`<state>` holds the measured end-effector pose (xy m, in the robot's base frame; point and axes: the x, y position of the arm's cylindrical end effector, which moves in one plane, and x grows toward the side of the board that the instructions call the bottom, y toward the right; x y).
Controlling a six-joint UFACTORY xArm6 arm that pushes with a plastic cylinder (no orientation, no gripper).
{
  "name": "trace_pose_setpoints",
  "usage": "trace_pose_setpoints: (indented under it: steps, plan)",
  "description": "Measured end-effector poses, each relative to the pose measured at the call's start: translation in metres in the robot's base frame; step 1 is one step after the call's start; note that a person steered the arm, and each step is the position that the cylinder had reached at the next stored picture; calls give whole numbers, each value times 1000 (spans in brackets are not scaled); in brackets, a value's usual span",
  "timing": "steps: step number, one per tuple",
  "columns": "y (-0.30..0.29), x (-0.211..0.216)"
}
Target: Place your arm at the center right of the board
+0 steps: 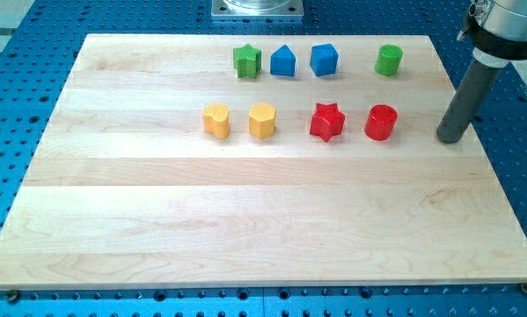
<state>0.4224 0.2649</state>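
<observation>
My tip point(452, 138) rests on the wooden board point(245, 211) near its right edge, in the upper half of the view. The red cylinder point(380, 122) stands just left of the tip, apart from it, with the red star point(327, 121) further left. The yellow hexagon block point(262, 120) and the yellow rounded block point(215, 120) continue that row to the left. Above them stand the green star point(246, 61), the blue house-shaped block point(283, 62), the blue cube-like block point(324, 59) and the green cylinder point(389, 60).
The board lies on a blue perforated table point(518, 158). A grey metal base point(258, 8) sits at the view's top centre, beyond the board's far edge.
</observation>
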Motion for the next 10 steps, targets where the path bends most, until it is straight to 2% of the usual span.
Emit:
trace_pose_setpoints:
  steps: [4, 5, 6, 7, 8, 10]
  plan:
    - [32, 0]
    - [32, -15]
    - [27, -41]
    - [-5, -40]
    - [-13, 2]
    - [-33, 11]
